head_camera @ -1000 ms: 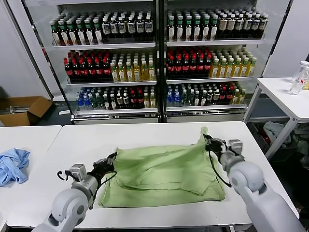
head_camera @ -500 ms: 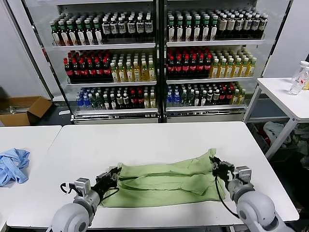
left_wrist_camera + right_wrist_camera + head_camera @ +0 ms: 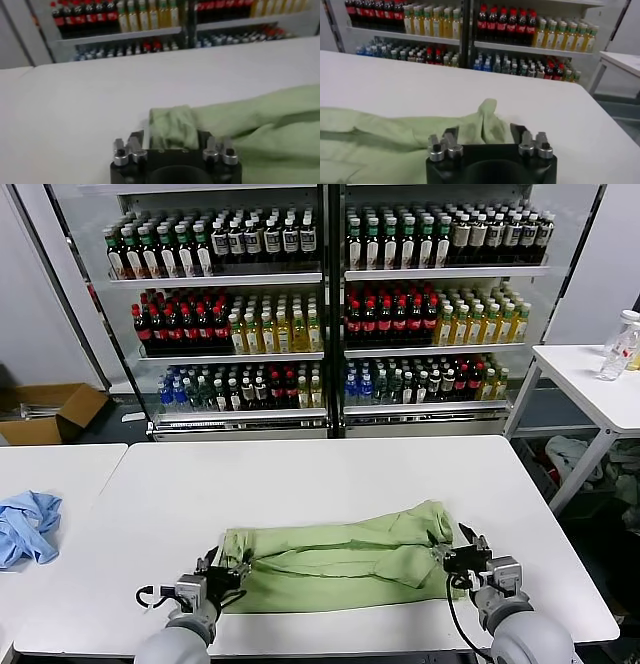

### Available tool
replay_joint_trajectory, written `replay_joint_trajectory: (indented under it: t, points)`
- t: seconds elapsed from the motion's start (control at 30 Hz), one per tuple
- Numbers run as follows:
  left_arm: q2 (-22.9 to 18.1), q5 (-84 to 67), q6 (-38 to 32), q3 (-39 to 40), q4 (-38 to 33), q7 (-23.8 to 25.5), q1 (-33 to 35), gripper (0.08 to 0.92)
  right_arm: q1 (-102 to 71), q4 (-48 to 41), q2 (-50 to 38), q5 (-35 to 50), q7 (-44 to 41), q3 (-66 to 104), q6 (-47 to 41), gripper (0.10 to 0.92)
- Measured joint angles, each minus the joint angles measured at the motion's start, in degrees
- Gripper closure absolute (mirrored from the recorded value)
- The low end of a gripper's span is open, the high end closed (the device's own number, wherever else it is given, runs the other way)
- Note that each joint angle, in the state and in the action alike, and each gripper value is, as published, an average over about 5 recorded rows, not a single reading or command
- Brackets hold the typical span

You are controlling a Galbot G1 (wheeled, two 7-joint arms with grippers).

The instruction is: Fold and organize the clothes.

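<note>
The shirt (image 3: 335,554) lies on the table (image 3: 320,474) as a long folded band, running left to right near the front edge — well clear of the back edge. The left gripper (image 3: 222,573) sits at the shirt's left end, the right gripper (image 3: 452,557) at its right end. A cloth (image 3: 25,524) lies on a second table (image 3: 60,464) to the left. Behind both tables stand shelves (image 3: 330,304) of bottles — a third table (image 3: 590,384) stands at the right.
</note>
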Motion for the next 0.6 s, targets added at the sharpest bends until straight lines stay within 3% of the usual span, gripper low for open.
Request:
replay_joint_trajectory:
  t: [0.07,0.13,0.6]
  points:
    - [-0.41,1.04,0.16,0.06,0.09,-0.69,0.42,0.266,-0.23,0.32,-0.08,-0.22,0.02,0.12,0.03,0.213]
    - [-0.67,1.7,0.23,0.13,0.06,-1.09,0.83,0.296,-0.44,0.62,-0.17,-0.37,0.05,0.25,0.06,0.205]
    - [-0.91,-6.81,0.84,-2.02,-0.03,0.64,0.53,0.693,-2.04,2.66,-1.44,-0.58,0.47,1.74,0.3,0.203]
